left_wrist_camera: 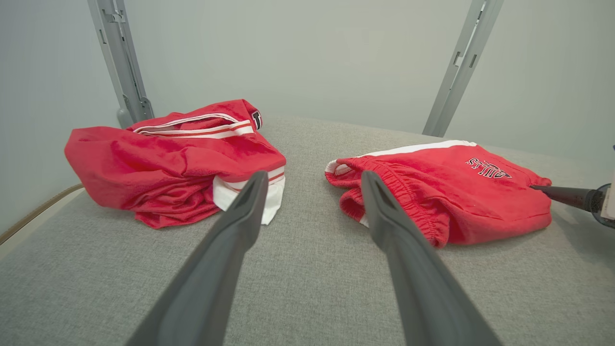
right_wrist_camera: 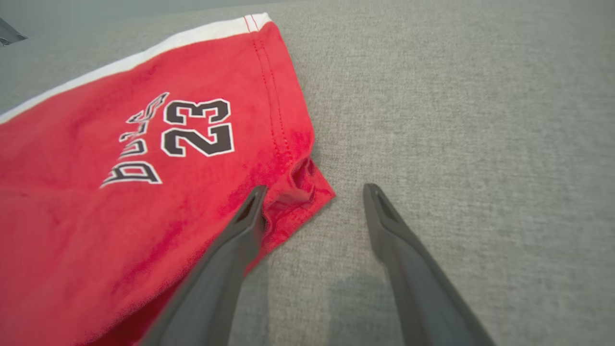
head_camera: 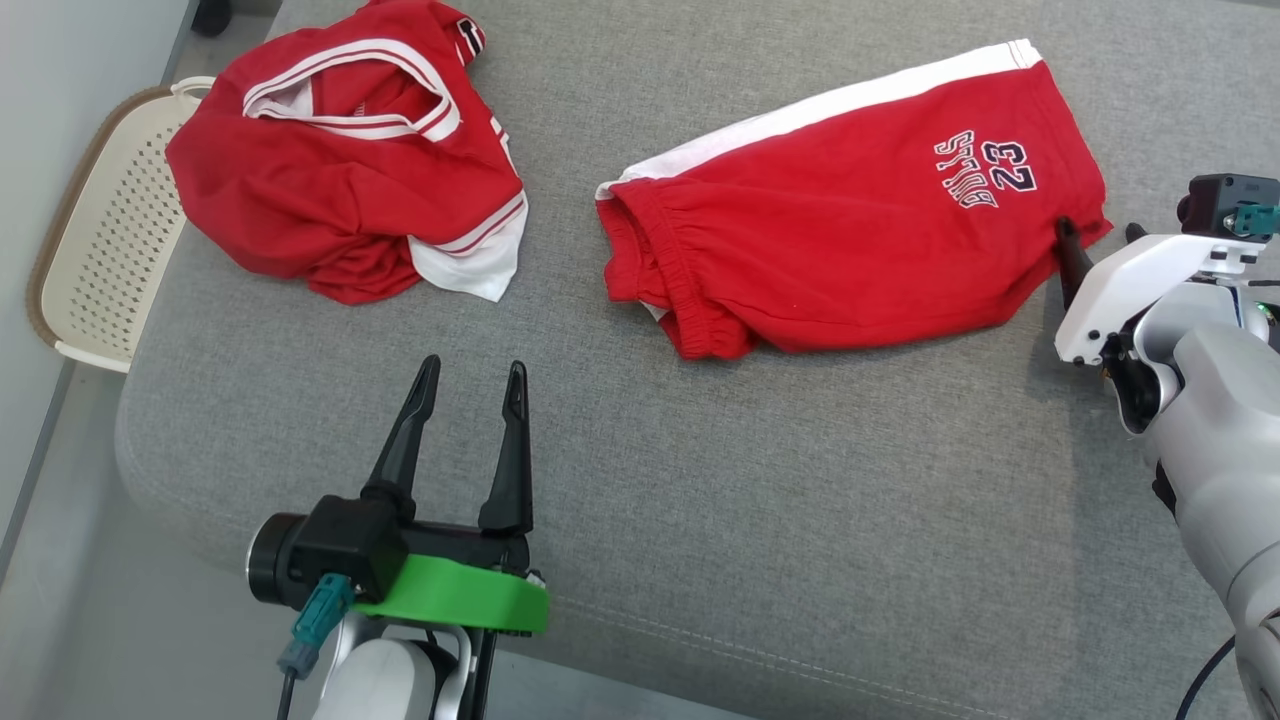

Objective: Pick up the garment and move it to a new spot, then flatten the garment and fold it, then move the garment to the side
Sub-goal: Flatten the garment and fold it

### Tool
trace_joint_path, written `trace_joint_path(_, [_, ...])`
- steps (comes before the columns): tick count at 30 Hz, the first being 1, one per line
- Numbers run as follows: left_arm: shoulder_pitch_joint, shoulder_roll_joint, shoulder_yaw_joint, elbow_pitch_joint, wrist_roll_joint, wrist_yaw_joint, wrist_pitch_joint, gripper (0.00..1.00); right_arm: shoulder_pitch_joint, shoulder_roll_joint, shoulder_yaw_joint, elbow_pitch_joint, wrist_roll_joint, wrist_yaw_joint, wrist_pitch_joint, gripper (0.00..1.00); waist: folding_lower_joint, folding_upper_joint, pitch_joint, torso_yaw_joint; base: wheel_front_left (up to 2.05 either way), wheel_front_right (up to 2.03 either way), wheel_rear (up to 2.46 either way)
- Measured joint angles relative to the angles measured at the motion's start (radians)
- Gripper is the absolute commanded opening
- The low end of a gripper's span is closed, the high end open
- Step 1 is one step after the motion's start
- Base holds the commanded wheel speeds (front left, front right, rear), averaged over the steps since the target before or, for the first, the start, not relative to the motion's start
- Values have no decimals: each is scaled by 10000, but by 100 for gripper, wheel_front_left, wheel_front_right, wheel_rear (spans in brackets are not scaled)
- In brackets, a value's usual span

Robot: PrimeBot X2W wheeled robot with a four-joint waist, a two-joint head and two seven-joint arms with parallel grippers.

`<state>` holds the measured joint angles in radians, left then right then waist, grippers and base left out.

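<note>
The shorts [head_camera: 850, 200] at the right pincer [right_wrist_camera: 314, 187] are soft, fuzzy, matt red cloth with a stitched hem. Under both pincers, the counter [head_camera: 700, 500] wears coarse grey woven fabric. The left pincer [head_camera: 475, 364] has matt dark plastic fingers [head_camera: 405, 440] and a smooth green collar [head_camera: 460, 600] of plastic.

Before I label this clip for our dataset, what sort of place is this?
Probably a laundry-folding test station, not a home: red shorts and a crumpled red jersey on a grey upholstered surface, a perforated cream basket beside it, metal struts against a plain wall.
</note>
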<state>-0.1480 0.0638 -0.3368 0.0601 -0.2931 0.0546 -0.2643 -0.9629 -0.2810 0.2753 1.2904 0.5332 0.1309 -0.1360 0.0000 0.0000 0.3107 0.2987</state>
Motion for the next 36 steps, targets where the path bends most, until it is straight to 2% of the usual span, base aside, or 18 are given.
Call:
trace_joint_path(4, [0, -15, -13, -4, -40, 0, 0, 100, 0, 15, -69, -19, -71, -2, 217, 100, 0, 0, 27, 65, 0, 0, 0])
trace_joint_path(5, [0, -21, -17, 0, -46, 0, 0, 100, 2, 29, -113, -19, -75, -2, 255, 90, 0, 0, 28, 81, 0, 0, 0])
trace_joint_path(6, [1, -31, -19, 4, -52, 0, 0, 100, 3, 56, -134, -27, -75, -4, 345, 49, 0, 0, 24, 93, 0, 0, 0])
trace_joint_path(7, [4, -36, -19, 8, -59, 0, 0, 100, 3, 63, -134, -31, -90, -4, 382, 15, 0, 0, 15, 101, 0, 0, 0])
trace_joint_path(8, [8, -42, -19, 13, -81, 0, 0, 100, 3, 79, -132, -29, -125, -6, 389, 0, 0, 0, 8, 105, 0, 0, 0])
trace_joint_path(17, [94, -73, -77, 267, -130, 15, 0, 100, 365, 178, -318, -17, -353, 8, 184, 0, 0, 0, -315, 61, 0, 0, 0])
trace_joint_path(24, [225, -67, -6, 437, -188, 77, 0, 100, 973, 499, -437, -23, -320, 8, -182, 0, 0, 0, -751, -168, 0, 0, 0])
trace_joint_path(36, [470, 25, -40, 681, -290, 234, 203, 100, 2276, 685, -533, -366, 42, 8, -690, 0, 0, 0, -1496, -465, 0, 0, 0])
